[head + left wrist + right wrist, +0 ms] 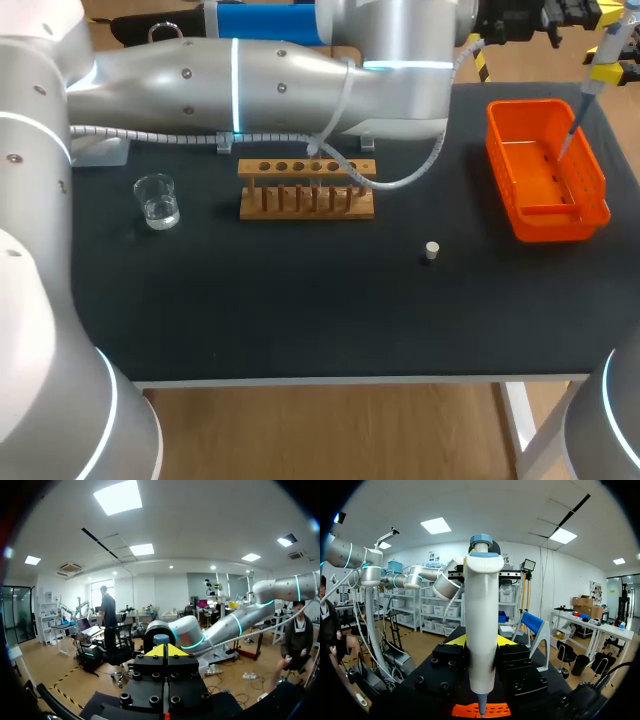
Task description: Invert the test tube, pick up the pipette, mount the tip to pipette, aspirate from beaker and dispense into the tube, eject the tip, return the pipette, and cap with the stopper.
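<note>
Over the orange basket (560,225) at the right end of the table (300,300), the right tool (481,642) is clamped on the pipette (481,630). There's 1 yellow finger on each side of its white body. It's held upright, blue-grey cap on top, and from the head view the thin lower end hangs down into the basket opening.

The left arm (250,65) comes in from the left and stretches right across the back of the table, passing just behind the wooden tube rack (306,200). A grey cable (420,165) loops down off it past the rack's right end. The left tool (166,651) has its 2 yellow tips pressed flat together with nothing between them, and it's pointing at the pipette's cap.

The rest is just sitting on the table: a small glass beaker (157,201) with a bit of clear liquid left of the rack, and the little white stopper (432,251) by itself, between the rack and the basket but nearer the front edge.
</note>
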You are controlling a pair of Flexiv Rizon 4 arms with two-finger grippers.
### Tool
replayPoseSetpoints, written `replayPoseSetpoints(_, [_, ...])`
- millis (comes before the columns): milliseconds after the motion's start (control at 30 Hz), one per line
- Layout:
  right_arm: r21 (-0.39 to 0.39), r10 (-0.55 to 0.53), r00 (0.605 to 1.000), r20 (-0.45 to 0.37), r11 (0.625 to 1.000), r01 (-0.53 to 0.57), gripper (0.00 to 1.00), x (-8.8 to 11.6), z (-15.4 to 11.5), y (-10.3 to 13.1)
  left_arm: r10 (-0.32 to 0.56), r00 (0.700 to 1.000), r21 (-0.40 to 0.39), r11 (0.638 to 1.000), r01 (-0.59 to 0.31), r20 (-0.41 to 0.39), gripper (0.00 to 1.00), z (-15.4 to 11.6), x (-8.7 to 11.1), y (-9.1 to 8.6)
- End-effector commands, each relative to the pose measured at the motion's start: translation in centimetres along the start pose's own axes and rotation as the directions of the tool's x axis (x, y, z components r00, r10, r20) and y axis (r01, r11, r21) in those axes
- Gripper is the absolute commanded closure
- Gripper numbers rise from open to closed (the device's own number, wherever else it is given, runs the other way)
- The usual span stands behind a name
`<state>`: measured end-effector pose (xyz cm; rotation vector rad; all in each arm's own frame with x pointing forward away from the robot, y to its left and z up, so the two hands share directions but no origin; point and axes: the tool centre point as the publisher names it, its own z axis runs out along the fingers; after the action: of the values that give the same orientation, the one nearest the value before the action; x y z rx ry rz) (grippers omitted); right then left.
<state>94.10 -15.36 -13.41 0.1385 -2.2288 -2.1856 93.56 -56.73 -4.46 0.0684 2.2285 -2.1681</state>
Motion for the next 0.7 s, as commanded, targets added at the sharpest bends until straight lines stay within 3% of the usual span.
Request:
replayPoseSetpoints(33, [0.003, 0.000, 1.000, 0.002, 1.000, 0.000, 1.00, 0.1, 0.0, 0.1, -0.003, 1.000, -0.009, 1.000, 0.003, -0.004, 1.00, 0.3, -0.2, 0.1])
replayPoseSetpoints(700, [0.003, 0.000, 1.000, 0.002, 1.000, 0.000, 1.00, 0.1, 0.0, 0.1, -0.021, 1.000, -0.016, 1.000, 0.021, 0.002, 1.00, 0.2, -0.2, 1.2])
